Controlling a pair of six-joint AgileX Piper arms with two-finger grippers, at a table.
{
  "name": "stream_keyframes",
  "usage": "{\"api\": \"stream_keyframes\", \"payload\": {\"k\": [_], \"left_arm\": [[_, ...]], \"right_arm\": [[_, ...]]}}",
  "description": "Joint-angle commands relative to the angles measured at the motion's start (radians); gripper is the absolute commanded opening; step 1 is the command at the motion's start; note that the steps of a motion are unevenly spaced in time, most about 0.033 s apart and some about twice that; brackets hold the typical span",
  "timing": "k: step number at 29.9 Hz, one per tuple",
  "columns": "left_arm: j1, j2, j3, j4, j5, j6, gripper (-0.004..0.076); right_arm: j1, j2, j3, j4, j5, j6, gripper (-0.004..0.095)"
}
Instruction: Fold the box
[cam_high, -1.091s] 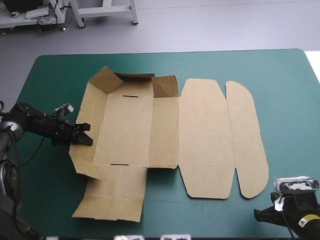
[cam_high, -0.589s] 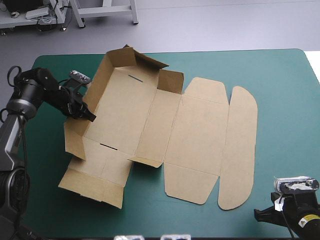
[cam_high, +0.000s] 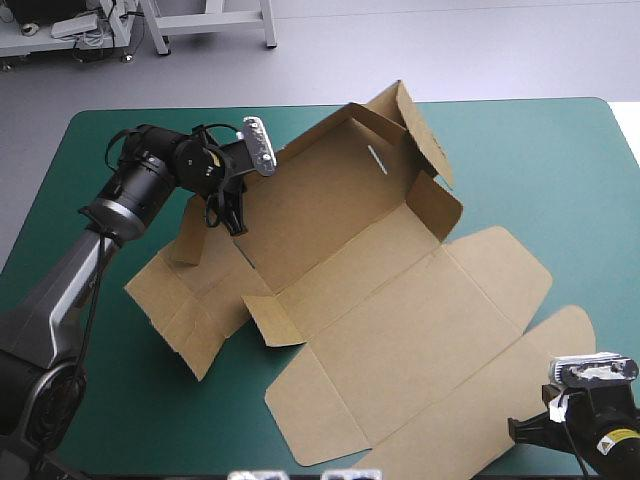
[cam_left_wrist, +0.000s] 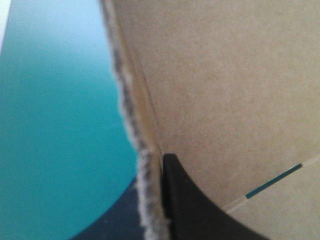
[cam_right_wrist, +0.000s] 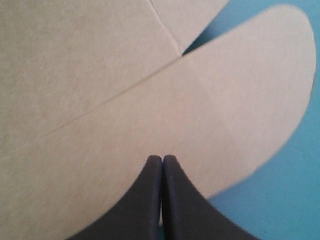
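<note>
The brown box (cam_high: 400, 320) lies partly unfolded on the teal-green tabletop (cam_high: 570, 170), turned at a slant, with its sheet spread over the middle. The left hand (cam_high: 233, 218) is at the box's far left wall, clamped on that wall's raised edge. In the left wrist view one black finger (cam_left_wrist: 185, 205) presses the inner face, and the other shows dark on the board's outer side. At the box's far end, short flaps (cam_high: 420, 135) stand up. The right hand (cam_right_wrist: 162, 159) is over the box's rounded flap (cam_right_wrist: 240, 100) at its near right end, its fingers pressed together in a point and gripping nothing.
</note>
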Motion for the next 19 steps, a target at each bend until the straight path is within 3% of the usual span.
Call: {"api": "stream_keyframes", "payload": {"k": [1,10,19], "left_arm": [[-0.089,-0.054,-0.036,0.092,-0.126,0.030,-0.0009],[-0.304,-0.054,-0.036,0.328,-0.200,0.015,-0.0009],[-0.449,-0.054,-0.036,0.472,-0.136,-0.241,-0.0009]], "right_arm": [[0.001,0.013,-0.027,0.006,-0.048,-0.005,-0.0018],[0.001,0.013,-0.027,0.006,-0.048,-0.005,-0.0018],[0.001,0.013,-0.027,0.006,-0.048,-0.005,-0.0018]]}}
